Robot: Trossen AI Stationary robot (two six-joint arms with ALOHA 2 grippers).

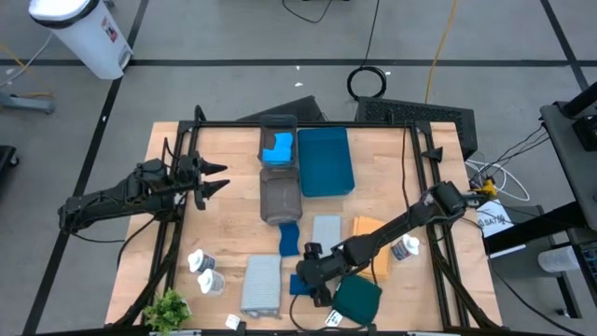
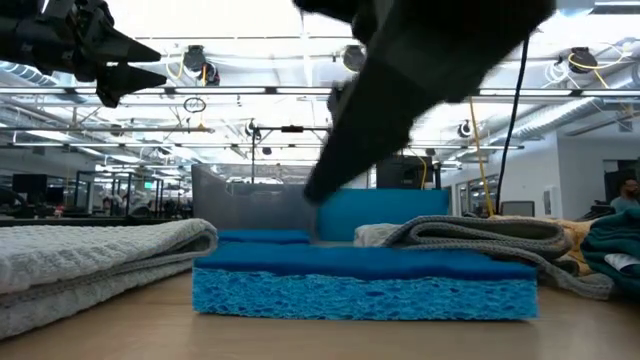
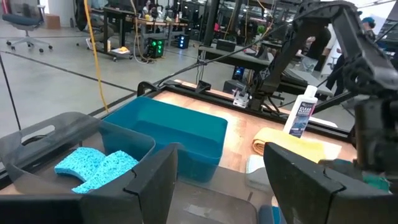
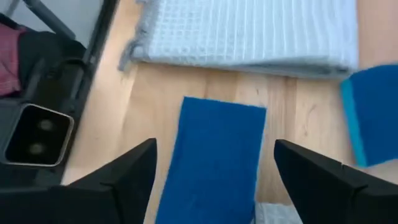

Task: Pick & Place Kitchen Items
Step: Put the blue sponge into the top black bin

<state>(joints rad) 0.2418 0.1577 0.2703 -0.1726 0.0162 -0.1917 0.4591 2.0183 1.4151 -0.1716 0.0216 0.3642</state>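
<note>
Blue sponge (image 2: 365,282) flat on the wood — grey cloth (image 2: 95,258) beside, dark arm (image 2: 420,80) above.

— Left arm (image 1: 112,198)?
— Stretched low along the left side of the table, reaching toward the middle; wrist level; left gripper (image 1: 220,179) pointing to the right, held up off the surface; fingers (image 3: 152,180) parted, nothing between them.
— Right arm (image 1: 401,224)?
— Coming in from the right edge, angled down and across toward the near middle; wrist pitched steeply downward; right gripper (image 1: 303,280) low over the tabletop near the front edge; fingers (image 4: 118,180) spread wide, nothing gripped.
— From table height?
— Right arm a dark bulk slanting down from above; left gripper high at the far left, tips pointing right.
</note>
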